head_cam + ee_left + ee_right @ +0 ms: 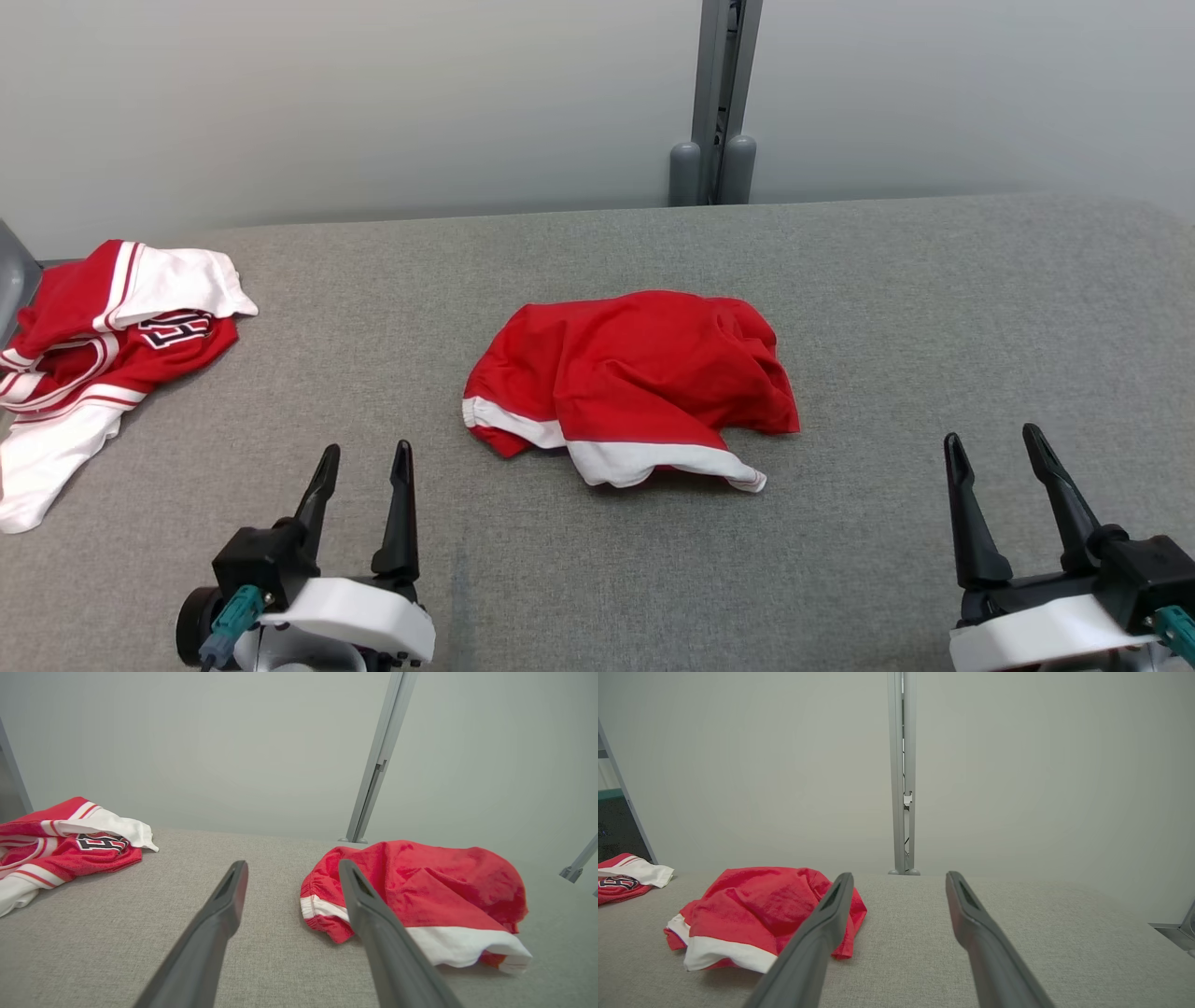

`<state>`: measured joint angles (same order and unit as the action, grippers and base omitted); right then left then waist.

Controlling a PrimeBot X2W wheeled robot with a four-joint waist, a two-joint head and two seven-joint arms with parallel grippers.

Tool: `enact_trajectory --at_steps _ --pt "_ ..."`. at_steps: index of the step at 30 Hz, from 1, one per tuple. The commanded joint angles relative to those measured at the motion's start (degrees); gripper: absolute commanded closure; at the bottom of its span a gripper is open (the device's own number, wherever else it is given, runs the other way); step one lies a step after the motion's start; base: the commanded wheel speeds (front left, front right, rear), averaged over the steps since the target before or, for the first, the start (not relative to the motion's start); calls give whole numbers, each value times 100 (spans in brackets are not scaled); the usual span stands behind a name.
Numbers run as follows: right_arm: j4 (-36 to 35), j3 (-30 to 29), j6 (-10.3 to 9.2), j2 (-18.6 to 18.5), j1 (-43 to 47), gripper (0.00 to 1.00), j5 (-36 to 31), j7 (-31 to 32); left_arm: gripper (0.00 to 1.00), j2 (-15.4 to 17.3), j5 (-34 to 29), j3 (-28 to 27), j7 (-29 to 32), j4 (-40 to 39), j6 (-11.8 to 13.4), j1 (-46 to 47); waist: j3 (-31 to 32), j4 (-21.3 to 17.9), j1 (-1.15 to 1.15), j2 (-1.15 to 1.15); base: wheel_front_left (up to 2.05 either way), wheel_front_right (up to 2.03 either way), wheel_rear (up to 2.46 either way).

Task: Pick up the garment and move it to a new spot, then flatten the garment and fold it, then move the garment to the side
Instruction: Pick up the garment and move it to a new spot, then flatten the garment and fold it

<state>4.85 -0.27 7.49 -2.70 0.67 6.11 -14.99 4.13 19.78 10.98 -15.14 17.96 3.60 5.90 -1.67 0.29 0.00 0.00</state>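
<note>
The red garment [644,373] lies in a crumpled heap in the middle of the gray tabletop [887,308], with white bands along its near edge. It is so bunched up that its real shape is hard to tell. The left fingers [400,513] and the right fingers [971,513] are both spread wide and hold nothing. They sit near the front, one pair on each side, well apart from the garment. In each wrist view one dark finger covers a bit of the garment. A red and white jersey [103,336] lies at the far left, cut off by the picture's edge, its dark letters partly folded away.
</note>
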Motion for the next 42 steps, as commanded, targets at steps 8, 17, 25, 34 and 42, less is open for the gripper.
enact_trajectory --at_steps 8,17,25,34,42 --pt "43 64 1 -35 78 0 52 -30 0 -78 -326 -268 -1 -150 -122 -397 69 -8 0 0 0 0 0" --pt "60 65 1 -36 57 0 66 -30 0 -110 -434 -391 -1 -91 -226 -393 90 -14 0 0 0 0 0" --pt "94 -4 1 -36 4 0 -21 -30 0 -114 -330 -274 -1 -90 -205 -293 49 78 0 0 0 0 0" --pt "886 274 1 -36 -349 0 -186 -21 0 -114 -319 -92 -1 -123 -205 -133 -213 430 0 0 0 0 0" --pt "1950 587 1 -38 -846 0 -323 -18 0 -115 -307 -6 -1 -65 -206 1 -487 824 0 0 0 0 0"
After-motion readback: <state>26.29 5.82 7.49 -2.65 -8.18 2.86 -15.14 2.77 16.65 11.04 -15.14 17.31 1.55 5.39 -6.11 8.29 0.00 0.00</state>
